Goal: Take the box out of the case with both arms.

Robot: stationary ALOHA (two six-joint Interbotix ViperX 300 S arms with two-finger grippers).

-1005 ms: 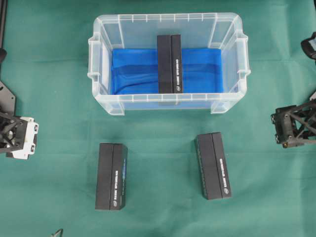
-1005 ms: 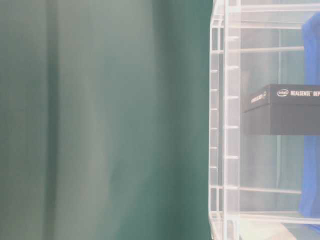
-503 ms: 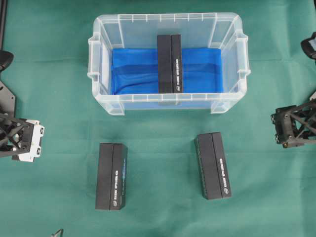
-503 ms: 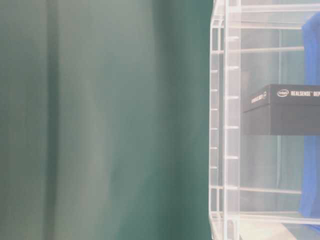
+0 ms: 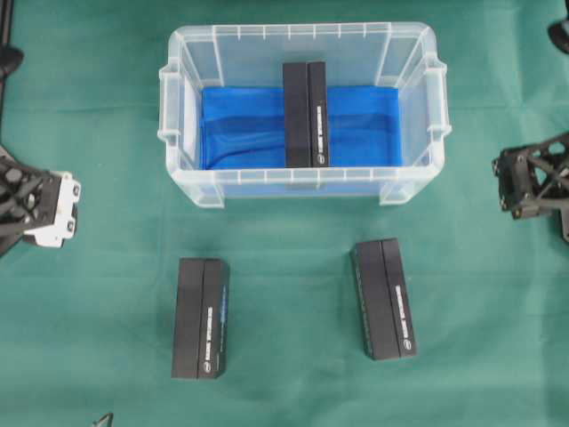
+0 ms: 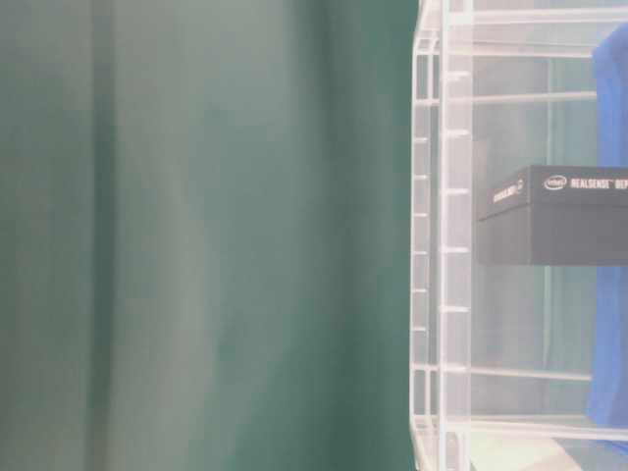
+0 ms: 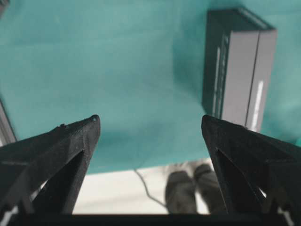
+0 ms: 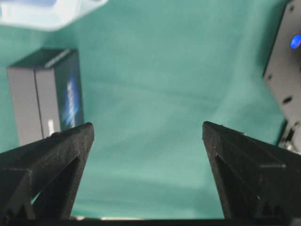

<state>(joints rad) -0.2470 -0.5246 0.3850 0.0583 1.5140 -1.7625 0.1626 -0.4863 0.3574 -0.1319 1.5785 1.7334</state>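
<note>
The clear plastic case (image 5: 302,184) with a blue liner stands at the far middle of the green cloth. A black box (image 5: 306,116) rests inside it, lengthwise front to back; the table-level view shows this box (image 6: 559,216) through the ribbed case wall (image 6: 442,245). My left gripper (image 5: 40,206), bearing a white block, hovers at the left edge, well away from the case. My right gripper (image 5: 533,181) hovers at the right edge, also apart from it. Both wrist views show wide-open jaws, left gripper (image 7: 150,122) and right gripper (image 8: 148,127), with only cloth between them.
Two more black boxes lie on the cloth in front of the case, one front left (image 5: 201,318) (image 7: 240,70) and one front right (image 5: 385,298) (image 8: 44,94). A black device with a blue light (image 8: 287,56) sits at the right. The table edge (image 7: 141,188) lies near the left gripper.
Both grippers have shifted toward the far side of the table, level with the case's front wall. The boxes and the case have not moved.
</note>
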